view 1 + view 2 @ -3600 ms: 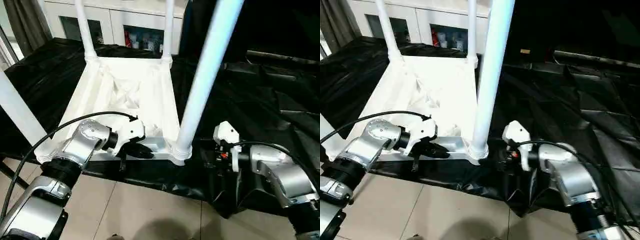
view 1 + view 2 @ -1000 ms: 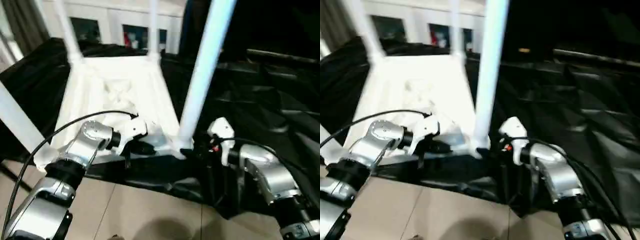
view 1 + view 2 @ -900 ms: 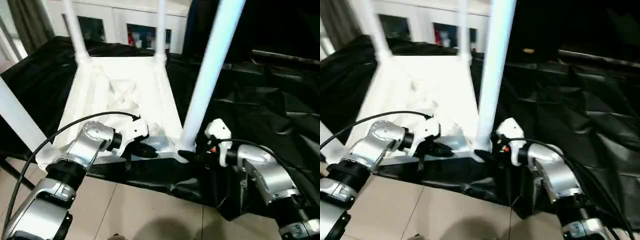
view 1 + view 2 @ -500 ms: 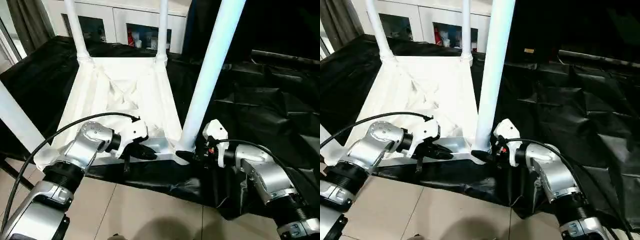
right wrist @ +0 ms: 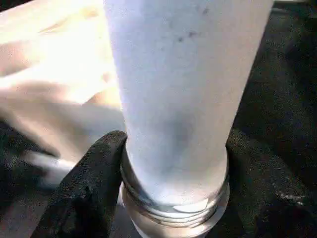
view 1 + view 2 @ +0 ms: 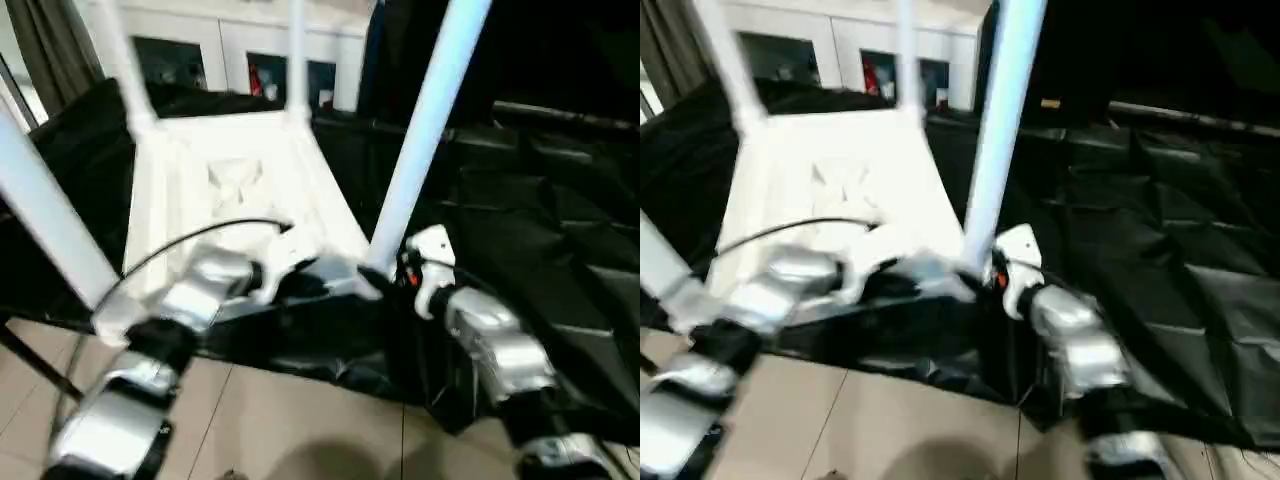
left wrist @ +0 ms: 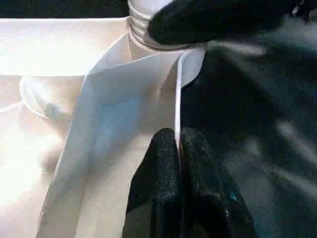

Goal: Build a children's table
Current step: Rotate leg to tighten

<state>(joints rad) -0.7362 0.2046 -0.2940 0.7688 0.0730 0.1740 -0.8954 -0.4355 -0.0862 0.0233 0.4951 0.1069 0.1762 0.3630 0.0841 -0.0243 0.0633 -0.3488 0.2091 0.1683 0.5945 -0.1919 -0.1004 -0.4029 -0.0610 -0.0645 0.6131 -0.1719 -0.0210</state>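
Behind and under your work

You have crinkled black plastic sheeting (image 6: 520, 210) spread over the surface, a white cabinet (image 6: 240, 40) with glass doors and coloured items inside at the back, a grey curtain (image 6: 45, 50) beside it, and beige floor tiles (image 6: 300, 420) nearest you.

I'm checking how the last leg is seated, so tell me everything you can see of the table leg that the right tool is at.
The leg is a long, smooth white plastic tube, standing nearly upright and leaning slightly, at the near right corner of the upturned table top. Its base has ribbed thread rings still showing above the corner socket. The right tool has its two black fingers against both sides of the tube just above the threads. Its upper end runs out of frame.
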